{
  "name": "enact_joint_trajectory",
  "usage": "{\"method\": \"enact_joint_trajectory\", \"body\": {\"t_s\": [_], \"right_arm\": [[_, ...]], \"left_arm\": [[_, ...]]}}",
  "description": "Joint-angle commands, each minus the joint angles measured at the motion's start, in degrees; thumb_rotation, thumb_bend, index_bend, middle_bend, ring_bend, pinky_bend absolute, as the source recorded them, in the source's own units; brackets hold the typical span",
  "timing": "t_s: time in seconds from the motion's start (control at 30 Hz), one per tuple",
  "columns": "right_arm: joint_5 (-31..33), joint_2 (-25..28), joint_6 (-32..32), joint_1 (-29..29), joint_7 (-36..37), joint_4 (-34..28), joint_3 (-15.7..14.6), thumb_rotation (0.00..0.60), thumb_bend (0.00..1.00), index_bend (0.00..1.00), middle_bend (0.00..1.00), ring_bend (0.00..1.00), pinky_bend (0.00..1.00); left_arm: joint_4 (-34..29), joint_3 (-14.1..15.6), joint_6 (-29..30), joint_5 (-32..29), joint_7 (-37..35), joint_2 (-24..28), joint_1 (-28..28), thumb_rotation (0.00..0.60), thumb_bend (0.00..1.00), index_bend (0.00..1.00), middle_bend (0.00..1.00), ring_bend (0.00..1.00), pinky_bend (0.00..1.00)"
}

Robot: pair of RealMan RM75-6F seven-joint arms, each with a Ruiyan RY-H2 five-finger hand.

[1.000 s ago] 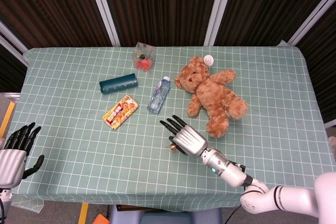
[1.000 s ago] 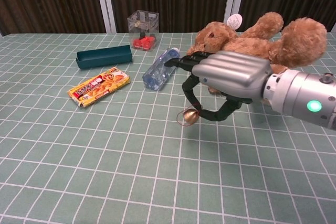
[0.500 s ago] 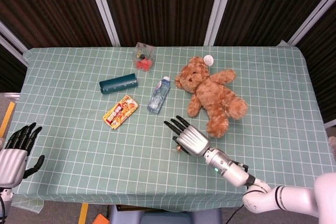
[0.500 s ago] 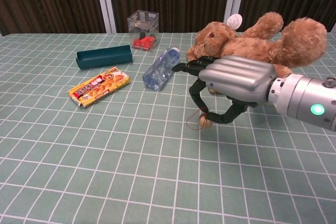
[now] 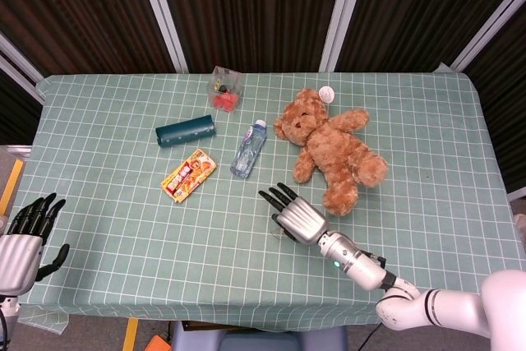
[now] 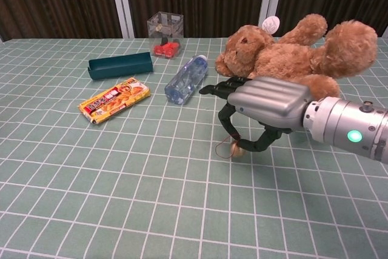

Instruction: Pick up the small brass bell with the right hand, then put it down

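**Pinching the brass bell just above the cloth**

Head view: the right hand (image 5: 297, 218) reaches over the green checked tablecloth (image 5: 115, 162) near the middle front of the table, its dark fingers stretched toward the water bottle (image 5: 248, 149). The small brass bell is almost wholly hidden beneath the palm here. A teddy bear (image 5: 330, 147) lies on its back just beyond the hand. Farther left on the cloth are a snack packet (image 5: 188, 174), a dark green case (image 5: 185, 131), and a clear box (image 5: 225, 88) with red pieces inside. The left hand (image 5: 23, 240) hangs off the table's near left corner, fingers apart and holding nothing.

Chest view: the right hand (image 6: 262, 104) is palm down, thumb and a finger curled under to pinch the small brass bell (image 6: 237, 147). The bell sits at the cloth's surface, beneath the palm; whether it touches the cloth I cannot tell. A thin wire ring (image 6: 225, 150) loops from it on the left. The other fingers stay extended forward. The bear's body (image 6: 285, 53) lies directly behind the hand.
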Motion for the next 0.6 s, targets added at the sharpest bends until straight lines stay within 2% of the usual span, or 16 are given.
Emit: {"method": "enact_joint_trajectory", "body": {"t_s": [0.03, 0.3, 0.6], "right_arm": [[0.2, -0.2, -0.4, 0.1, -0.2, 0.2, -0.1, 0.600, 0.52, 0.83, 0.08, 0.00, 0.00], [0.5, -0.8, -1.0, 0.1, -0.9, 0.9, -0.8, 0.600, 0.52, 0.81, 0.08, 0.00, 0.00], [0.5, -1.2, -1.6, 0.3, -0.3, 1.5, -1.1, 0.600, 0.52, 0.64, 0.08, 0.00, 0.00]], "left_arm": [[0.0, 0.1, -0.1, 0.0, 0.0, 0.1, 0.0, 0.600, 0.39, 0.00, 0.00, 0.00, 0.13], [-0.8, 0.1, -0.4, -0.7, -0.1, 0.6, 0.2, 0.600, 0.40, 0.00, 0.00, 0.00, 0.13], [-1.3, 0.2, -1.2, -1.2, 0.5, 1.1, 0.1, 0.600, 0.41, 0.00, 0.00, 0.00, 0.13]]}}
